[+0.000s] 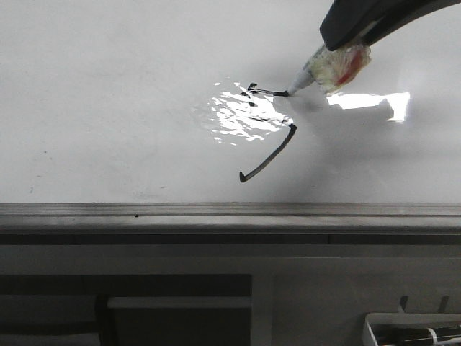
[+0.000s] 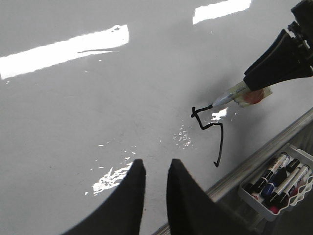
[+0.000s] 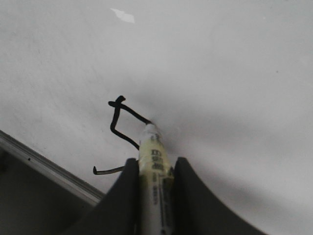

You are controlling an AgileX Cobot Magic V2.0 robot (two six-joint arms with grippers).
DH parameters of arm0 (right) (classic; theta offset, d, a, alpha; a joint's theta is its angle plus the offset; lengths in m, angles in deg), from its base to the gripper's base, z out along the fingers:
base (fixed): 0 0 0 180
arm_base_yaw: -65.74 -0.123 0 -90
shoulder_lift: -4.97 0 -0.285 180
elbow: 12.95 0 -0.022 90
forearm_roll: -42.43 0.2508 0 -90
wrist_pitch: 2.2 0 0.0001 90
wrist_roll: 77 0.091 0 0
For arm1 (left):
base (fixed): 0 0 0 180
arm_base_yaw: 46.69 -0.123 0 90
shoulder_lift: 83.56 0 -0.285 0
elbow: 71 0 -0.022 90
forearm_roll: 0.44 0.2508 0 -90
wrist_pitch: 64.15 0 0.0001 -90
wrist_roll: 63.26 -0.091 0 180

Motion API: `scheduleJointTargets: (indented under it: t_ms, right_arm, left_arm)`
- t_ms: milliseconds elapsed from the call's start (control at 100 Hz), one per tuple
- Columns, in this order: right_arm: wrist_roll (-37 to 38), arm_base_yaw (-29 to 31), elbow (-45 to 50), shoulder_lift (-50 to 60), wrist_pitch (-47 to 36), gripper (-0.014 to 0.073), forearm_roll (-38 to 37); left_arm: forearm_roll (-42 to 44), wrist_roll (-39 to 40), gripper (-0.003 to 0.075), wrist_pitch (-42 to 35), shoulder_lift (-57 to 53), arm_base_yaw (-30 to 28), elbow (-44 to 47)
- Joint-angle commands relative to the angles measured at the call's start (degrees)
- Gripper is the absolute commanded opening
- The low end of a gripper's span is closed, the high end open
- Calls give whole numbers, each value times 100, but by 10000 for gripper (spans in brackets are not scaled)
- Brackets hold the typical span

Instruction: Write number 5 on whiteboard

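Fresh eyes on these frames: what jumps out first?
The black number 5 mid-whiteboard, partly washed out by glare. The marker is clamped in the right end effector, tip touching the end of the top bar. Off the board's edge rail, a tray of spare markers; the left end effector hovers nearby holding nothing.

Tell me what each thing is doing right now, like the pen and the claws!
marker: clamped in the right claw, tip touching the whiteboard at the end of the top bar.
right claw: shut on the marker.
left claw: holding nothing, fingers a small gap apart, above the board.
number 5: drawn in black, top bar and hooked tail visible.
whiteboard: glossy, with glare patches.
spare markers: lying in a tray beside the board.
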Motion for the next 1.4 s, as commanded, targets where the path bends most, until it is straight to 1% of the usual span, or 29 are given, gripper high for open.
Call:
scheduleJointTargets:
  t_ms: [0, 110, 220, 290, 320, 360, 390, 440, 490, 510, 560, 630, 730, 800, 850, 950, 990, 1060, 1150, 1390]
  right_arm:
    - [7, 107, -90, 102, 1, -40, -459]
    - [-3, -157, -185, 479, -186, -40, -447]
    - [-55, -592, -246, 930, -441, -40, -473]
    - [-55, -805, -246, 1092, -495, -40, -608]
    - [-55, -866, -246, 1115, -465, -41, -680]
    - [-87, -927, -246, 1129, -418, -41, -709]
    - [-135, -961, -246, 1129, -370, -41, -709]
    - [-291, -1042, -232, 1103, -322, -41, -698]
    - [-559, -1162, -232, 1057, -223, -41, -683]
    - [-647, -1225, -232, 1018, -169, -41, -683]
    - [-987, -1403, -232, 940, -54, -42, -668]
    - [-1546, -1687, -232, 783, 100, -43, -631]
    - [-2220, -1961, -232, 532, 263, -44, -509]
    - [-2435, -2011, -232, 378, 272, -44, -355]
    - [-2459, -2011, -232, 296, 249, -44, -289]
    - [-2513, -2011, -232, 289, 221, -44, -160]
    - [-2705, -2011, -232, 289, 210, -44, 21]
    - [-3156, -2011, -232, 305, 249, -44, 425]
    - [-3674, -2011, -232, 305, 359, -44, 917]
    - [-3719, -2046, -232, 305, 362, -44, 1033]
  left_arm:
    - [-40, 57, 94, -455, 39, -21, -161]
    - [-40, 57, 94, -455, 39, -21, -161]
    - [-40, 57, 96, -455, 39, -21, -161]
    - [-40, 57, 116, -508, 65, -21, -161]
    - [-50, 57, 137, -530, 92, -21, -161]
    - [-50, 57, 183, -541, 157, -21, -161]
    - [-50, 57, 223, -541, 209, -21, -188]
    - [-50, 45, 312, -516, 336, -21, -228]
    - [-50, 32, 376, -397, 505, -7, -321]
    - [-50, 17, 394, -356, 587, 19, -370]
    - [-50, -4, 412, -96, 794, 105, -525]
    - [-38, -199, 400, 232, 1114, 320, -777]
    - [-50, -730, 368, 376, 1595, 850, -1083]
    - [-50, -1035, 336, 363, 1869, 1269, -1235]
    - [-24, -1209, 315, 352, 2077, 1556, -1301]
    - [5, -1344, 277, 352, 2442, 2037, -1369]
    - [5, -1344, 266, 352, 2587, 2180, -1392]
    - [5, -1344, 254, 310, 2792, 2318, -1418]
    - [-24, -1344, 240, 223, 2956, 2347, -1418]
    - [-49, -1344, 240, 110, 3032, 2347, -1418]
